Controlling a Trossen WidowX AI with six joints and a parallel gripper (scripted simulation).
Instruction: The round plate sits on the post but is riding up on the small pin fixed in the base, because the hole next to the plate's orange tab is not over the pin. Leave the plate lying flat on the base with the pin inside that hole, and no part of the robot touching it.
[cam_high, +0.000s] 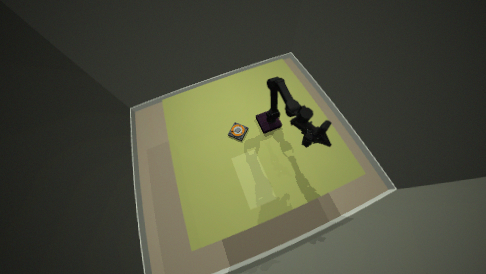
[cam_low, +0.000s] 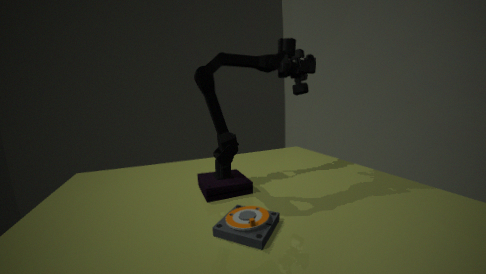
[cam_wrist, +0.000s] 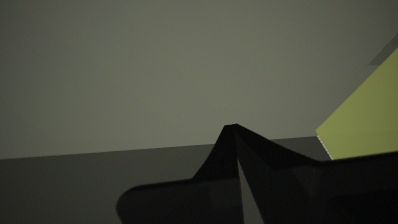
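On the yellow-green worktop (cam_low: 125, 220), left of the arm's mount as the top view shows it, sits a square grey base (cam_low: 246, 229) carrying the round plate (cam_low: 247, 218). The plate is a disc with an orange ring around a paler centre, so it has no long axis of its own. Its only direction comes from the orange tab (cam_low: 252, 220), which in the exterior view shows as a small orange nub just in front of the centre, toward the near edge of the base. The pin and the hole are too small to make out, and I cannot tell whether the plate is tilted. In the top view the plate (cam_high: 238, 131) lies just beside the dark purple mount (cam_high: 268, 122), apart from it.

From that mount (cam_low: 225, 185) the black arm (cam_low: 215, 107) rises, bends at the elbow and reaches out to the right, high above the worktop. At its end, furthest right, the claw (cam_low: 300, 89) points outward, well apart from the plate and touching nothing. In the wrist view its fingers meet in a single dark wedge: the claw is closed tight on nothing, with only grey wall and a corner of the worktop (cam_wrist: 360, 130) beyond.
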